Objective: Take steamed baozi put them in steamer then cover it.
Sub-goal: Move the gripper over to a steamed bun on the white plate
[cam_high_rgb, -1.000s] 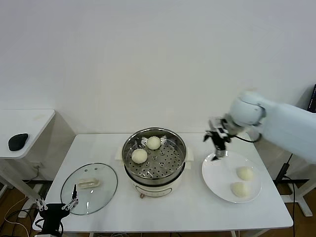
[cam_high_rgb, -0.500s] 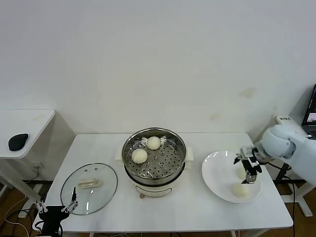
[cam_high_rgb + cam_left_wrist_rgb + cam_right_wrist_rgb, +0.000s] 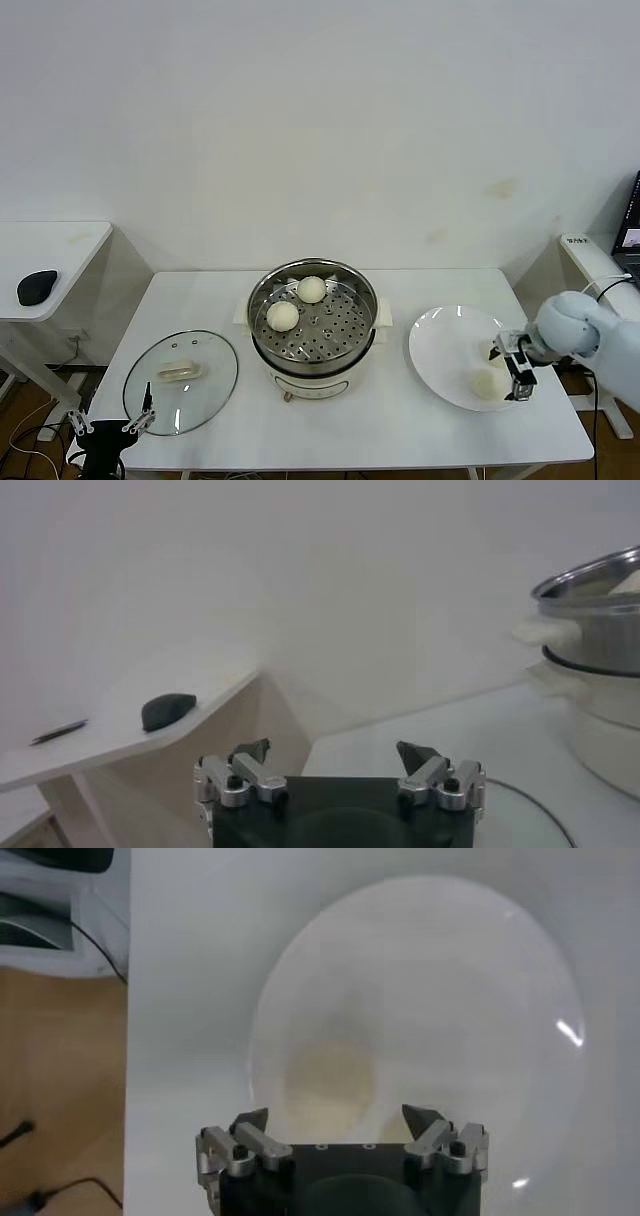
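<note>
The steel steamer (image 3: 345,340) stands mid-table with two baozi (image 3: 311,289) (image 3: 282,315) on its perforated floor. A third baozi (image 3: 486,384) lies on the white plate (image 3: 440,350), and a fourth (image 3: 496,350) shows partly behind my right gripper. My right gripper (image 3: 520,372) is open and empty, low over the plate's right side, next to the buns. In the right wrist view one baozi (image 3: 330,1083) lies just ahead between the open jaws of that gripper (image 3: 340,1118). The glass cover (image 3: 180,380) lies flat at the front left. My left gripper (image 3: 110,425) is open and parked below it.
A side table with a black mouse (image 3: 36,286) stands to the left. The left wrist view shows my left gripper (image 3: 335,752), the steamer's side (image 3: 590,590) and the mouse (image 3: 167,710). Bare tabletop (image 3: 400,420) runs along the front edge.
My right arm has swung from above the plate's back left out to the plate's right side and dropped low next to the buns. The left arm has not moved.
</note>
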`<state>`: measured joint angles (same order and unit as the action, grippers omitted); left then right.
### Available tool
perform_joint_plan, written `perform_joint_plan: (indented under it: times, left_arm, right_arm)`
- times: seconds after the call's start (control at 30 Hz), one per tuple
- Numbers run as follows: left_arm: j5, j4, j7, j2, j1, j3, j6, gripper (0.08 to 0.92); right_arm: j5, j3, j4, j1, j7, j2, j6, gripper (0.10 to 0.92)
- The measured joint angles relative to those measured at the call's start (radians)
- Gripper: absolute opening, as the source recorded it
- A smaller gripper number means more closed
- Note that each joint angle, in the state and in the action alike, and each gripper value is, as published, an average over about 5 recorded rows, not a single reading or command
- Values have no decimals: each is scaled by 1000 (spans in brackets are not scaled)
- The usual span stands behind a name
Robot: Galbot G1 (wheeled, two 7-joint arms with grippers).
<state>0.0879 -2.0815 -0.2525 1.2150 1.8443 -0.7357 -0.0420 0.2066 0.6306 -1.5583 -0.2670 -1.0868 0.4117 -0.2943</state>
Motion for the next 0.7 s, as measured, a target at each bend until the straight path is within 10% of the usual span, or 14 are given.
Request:
perform_joint_plan:
  times: [0.4, 0.7]
  left_arm:
    - [-1, 10, -1, 1, -6, -1, -1, 823]
    - [-1, 14, -1, 1, -10, 0, -2, 823]
  right_arm:
    - [22, -25, 36, -48, 25, 39, -12, 798]
    - [15, -35, 51, -52, 34, 51, -28, 635]
